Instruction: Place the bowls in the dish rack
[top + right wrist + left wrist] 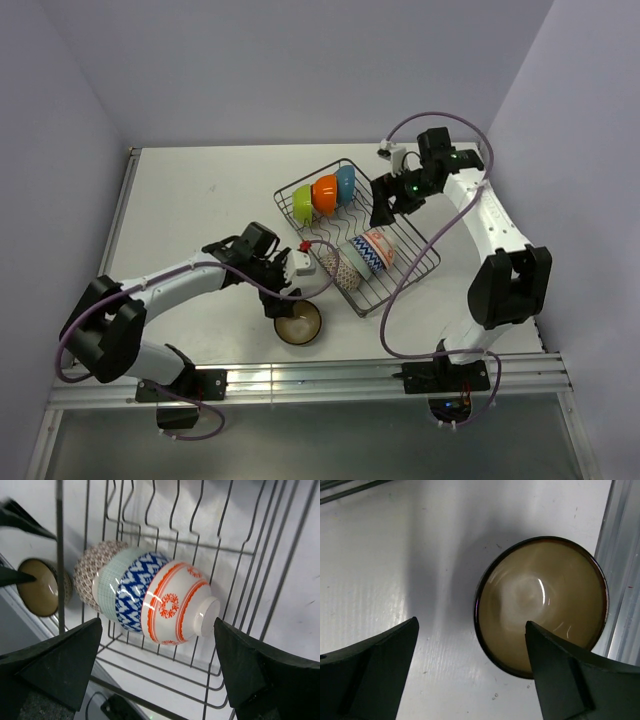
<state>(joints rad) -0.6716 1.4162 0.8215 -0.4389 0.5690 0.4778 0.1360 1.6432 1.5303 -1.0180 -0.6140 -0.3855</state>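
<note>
A dark brown bowl [298,322] with a tan inside stands upright on the table near the front edge. It also shows in the left wrist view [542,605]. My left gripper [282,298] hangs open over the bowl's left rim [470,675], with one finger [570,680] above the bowl's inside. The dish rack [310,174] holds lime green [302,203], orange [324,193] and blue [345,183] bowls at its far end. At its near end stand a brown patterned bowl [92,565], a pale green one [107,587], a blue zigzag one [132,592] and a red-orange one [175,602]. My right gripper [383,210] is open and empty above the rack [160,670].
The rack's wire side [59,555] stands between the racked bowls and the dark bowl [40,587]. An aluminium rail [620,580] runs along the table's front edge, right beside the dark bowl. A purple cable [400,290] hangs across the rack's near right corner.
</note>
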